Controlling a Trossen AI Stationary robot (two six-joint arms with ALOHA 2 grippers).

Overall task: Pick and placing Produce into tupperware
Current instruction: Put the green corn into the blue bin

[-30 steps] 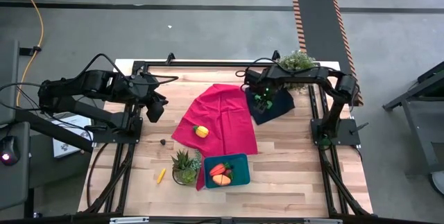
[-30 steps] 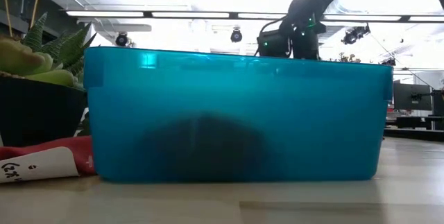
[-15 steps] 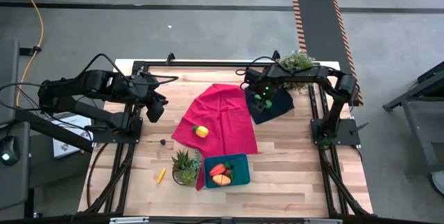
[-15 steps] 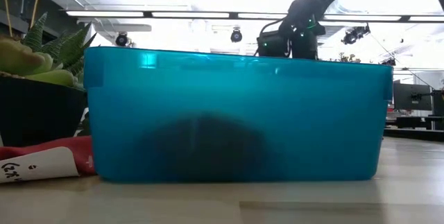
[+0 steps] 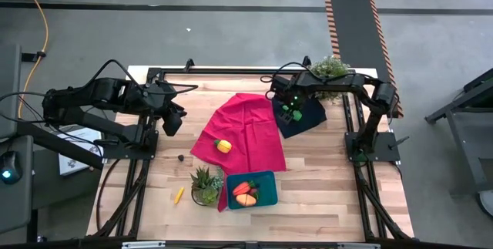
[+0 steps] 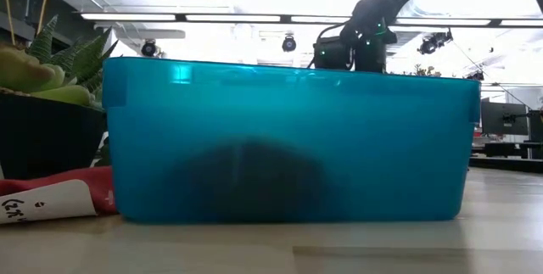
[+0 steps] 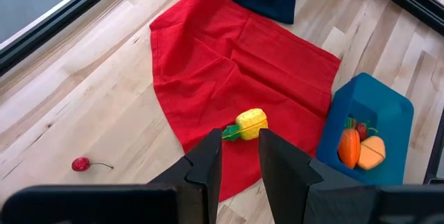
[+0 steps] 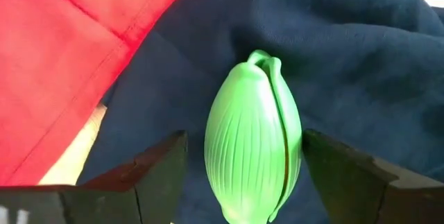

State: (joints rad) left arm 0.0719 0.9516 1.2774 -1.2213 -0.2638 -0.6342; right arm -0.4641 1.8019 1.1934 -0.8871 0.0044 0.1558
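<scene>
While the right arm reaches in from the right edge of the surface [image 5: 323, 203] with its elbow bent, its forearm runs toward the middle and its right claw [image 8: 243, 165] hangs over the navy cloth [image 5: 302, 118] near the far edge. That claw is spread wide, one finger on each side of the green pod [image 8: 253, 148], which lies on the cloth; neither finger touches it.

Opposite it, the left arm lies folded along the left edge, its left claw [image 7: 239, 158] held above the surface and pointing toward the red cloth [image 5: 243, 133]. Its fingers stand slightly apart with nothing between them.

On the red cloth, near its left border, rests a yellow piece [image 5: 223, 146] with a green tip. At the near edge of the surface sits the teal container [image 5: 266, 178], already holding a carrot [image 5: 242, 188] and an orange piece [image 5: 246, 200]. Just beside its left wall stands a small potted plant [image 5: 204, 183], and farther toward the near left corner lies a thin yellow stick [image 5: 179, 195]. A tiny red cherry [image 7: 81, 164] lies on bare wood off the red cloth's left border.
</scene>
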